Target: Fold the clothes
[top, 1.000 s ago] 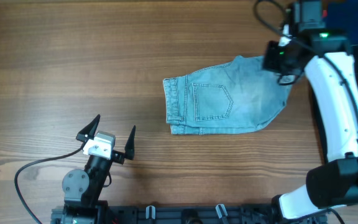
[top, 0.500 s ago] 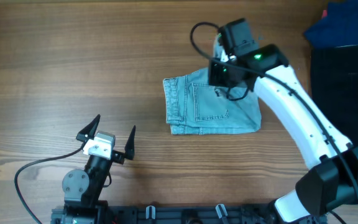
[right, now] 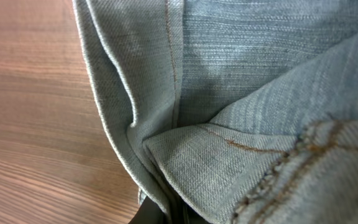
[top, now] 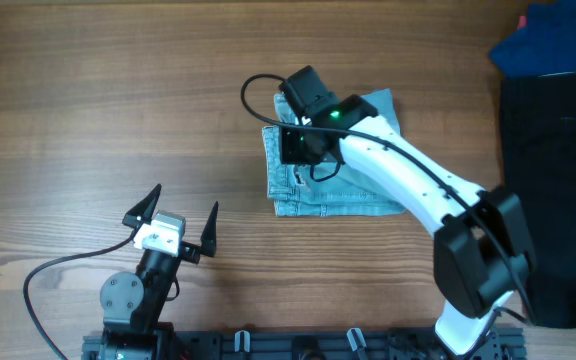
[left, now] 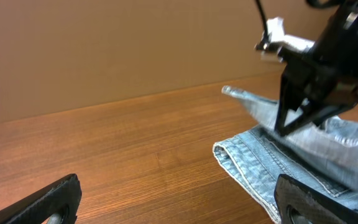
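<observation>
Where the right gripper (left: 286,126) meets the cloth, its two dark fingers come together to a point on a raised fold of the denim shorts (top: 318,195), pinched tight with no gap showing between them. From the left wrist camera, that fold stands up off the rest of the garment and slopes back to a loose corner in the air. The right wrist camera is filled with denim: a seam with orange stitching runs up the middle, and a doubled hem drops into the dark jaws at the bottom edge, with bare wood to the left of it.

Seen from overhead, the shorts lie on the table (top: 88,90) right of the middle and toward the far side. They are folded into a rough block, with the waistband along their left edge. The right arm reaches across them from the near right corner, covering much of the upper half, and a green light glows on its wrist.

Over by the near left edge, the left gripper (top: 184,200) is spread wide and holds nothing, its tips pointing toward the far side, well apart from the shorts. A black cable (top: 43,275) loops beside its base.

At the far right corner lies a bunched blue cloth (top: 553,35), and below it a black surface (top: 558,170) runs down the right side.
</observation>
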Motion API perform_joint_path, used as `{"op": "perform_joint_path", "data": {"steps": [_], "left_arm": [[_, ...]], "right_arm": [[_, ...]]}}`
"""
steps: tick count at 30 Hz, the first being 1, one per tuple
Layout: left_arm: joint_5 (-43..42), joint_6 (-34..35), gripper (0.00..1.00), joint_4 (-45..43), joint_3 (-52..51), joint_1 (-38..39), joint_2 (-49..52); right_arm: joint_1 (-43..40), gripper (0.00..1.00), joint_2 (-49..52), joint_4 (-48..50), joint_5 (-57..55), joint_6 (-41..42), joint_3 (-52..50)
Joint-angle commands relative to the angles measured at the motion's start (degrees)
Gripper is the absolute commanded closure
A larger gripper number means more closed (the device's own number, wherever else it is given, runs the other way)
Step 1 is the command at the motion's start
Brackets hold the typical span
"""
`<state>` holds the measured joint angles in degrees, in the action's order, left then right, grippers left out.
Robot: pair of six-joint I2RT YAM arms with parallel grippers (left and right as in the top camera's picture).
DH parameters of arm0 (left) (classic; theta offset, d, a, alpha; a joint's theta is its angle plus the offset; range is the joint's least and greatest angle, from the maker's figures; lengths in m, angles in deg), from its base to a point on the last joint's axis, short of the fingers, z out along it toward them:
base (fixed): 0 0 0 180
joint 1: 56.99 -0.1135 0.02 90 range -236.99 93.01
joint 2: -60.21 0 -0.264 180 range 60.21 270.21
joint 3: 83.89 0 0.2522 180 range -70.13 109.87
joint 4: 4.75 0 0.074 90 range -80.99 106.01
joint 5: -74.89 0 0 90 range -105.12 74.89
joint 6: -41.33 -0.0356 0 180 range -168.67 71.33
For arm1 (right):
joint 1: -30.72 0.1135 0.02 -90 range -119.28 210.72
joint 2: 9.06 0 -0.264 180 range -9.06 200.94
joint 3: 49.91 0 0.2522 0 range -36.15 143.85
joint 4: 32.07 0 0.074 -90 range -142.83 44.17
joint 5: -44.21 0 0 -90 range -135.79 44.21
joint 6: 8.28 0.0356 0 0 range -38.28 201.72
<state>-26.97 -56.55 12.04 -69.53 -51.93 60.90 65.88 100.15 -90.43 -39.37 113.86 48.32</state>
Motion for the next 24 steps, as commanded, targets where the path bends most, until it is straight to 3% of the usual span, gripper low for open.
{"op": "perform_joint_path", "data": {"steps": [1,2,4,6,8,19,22,24], "left_arm": [[-0.52,-0.72,0.00,0.24,-0.28,-0.35,-0.52],[-0.52,-0.72,0.00,0.24,-0.28,-0.35,-0.52],[-0.52,-0.72,0.00,0.24,-0.28,-0.35,-0.52],[-0.52,-0.72,0.00,0.24,-0.28,-0.35,-0.52],[-0.52,-0.72,0.00,0.24,-0.28,-0.35,-0.52],[-0.52,-0.72,0.00,0.24,-0.28,-0.35,-0.52],[-0.52,-0.72,0.00,0.24,-0.28,-0.35,-0.52],[-0.52,-0.72,0.00,0.24,-0.28,-0.35,-0.52]], "right_arm": [[2.36,0.96,2.49,0.44,3.15,1.07,-0.50],[2.86,0.96,2.69,0.46,3.15,1.14,-0.50],[3.58,0.81,2.99,0.48,3.13,1.27,-0.50],[3.67,0.38,2.99,0.48,3.15,1.25,-0.50],[3.39,0.32,2.93,0.42,3.10,0.83,-0.31],[-1.49,0.25,-11.10,-3.45,2.67,-4.72,2.99],[-1.49,0.30,-10.67,-2.71,-3.28,-5.05,2.69],[-1.49,0.40,-9.27,-1.14,-5.25,-5.20,1.92]]}}
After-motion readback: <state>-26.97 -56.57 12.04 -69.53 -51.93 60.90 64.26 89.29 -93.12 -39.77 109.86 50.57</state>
